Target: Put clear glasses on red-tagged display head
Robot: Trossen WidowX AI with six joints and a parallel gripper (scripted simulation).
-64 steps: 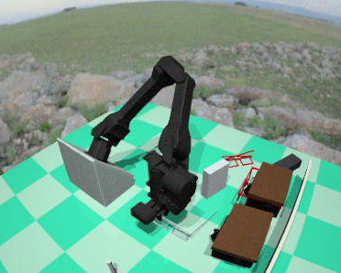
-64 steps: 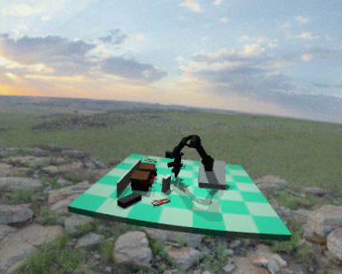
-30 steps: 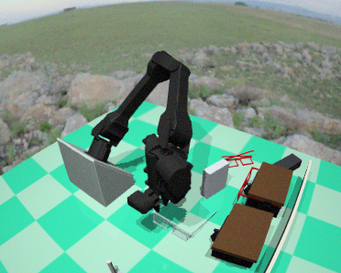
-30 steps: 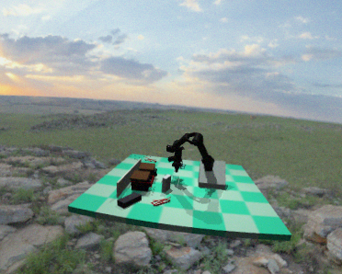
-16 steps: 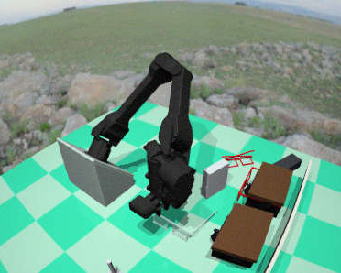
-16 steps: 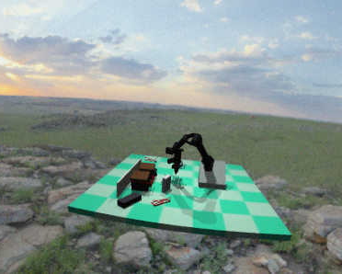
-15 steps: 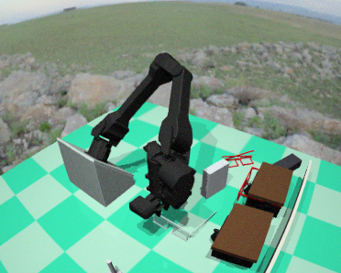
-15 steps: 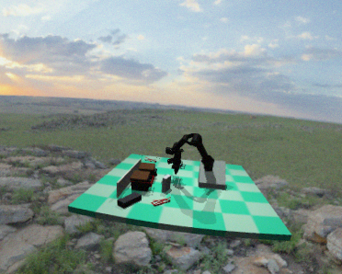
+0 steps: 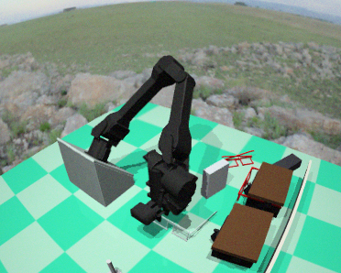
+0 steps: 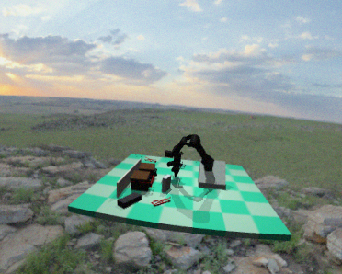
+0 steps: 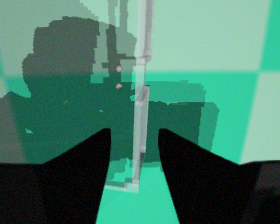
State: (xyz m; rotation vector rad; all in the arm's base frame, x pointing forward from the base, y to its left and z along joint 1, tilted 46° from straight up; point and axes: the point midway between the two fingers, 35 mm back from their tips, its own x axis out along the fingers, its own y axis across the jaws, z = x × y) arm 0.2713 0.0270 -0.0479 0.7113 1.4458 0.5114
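Ungripped atm: fingers of the gripper (image 9: 159, 216) (image 10: 176, 175) (image 11: 135, 132) part-open, w/ a gap either side of the front of the clear glasses (image 9: 183, 234) (image 10: 177, 183) (image 11: 142, 120). Seen below the gripper, over the checkered surface (image 9: 49, 202) (image 10: 205, 225) (image 11: 211, 45). Long axis of the front running lengthwise between the fingertips in wrist view, square to the closing direction; in top view, one temple angled off toward the display heads' side. Off to that side of the gripper: bare-faced head (image 9: 243, 231) (image 10: 148, 167), then head w/ red glasses (image 9: 266, 183) (image 10: 141, 176), just beside. Can't tell which bears the red tag.
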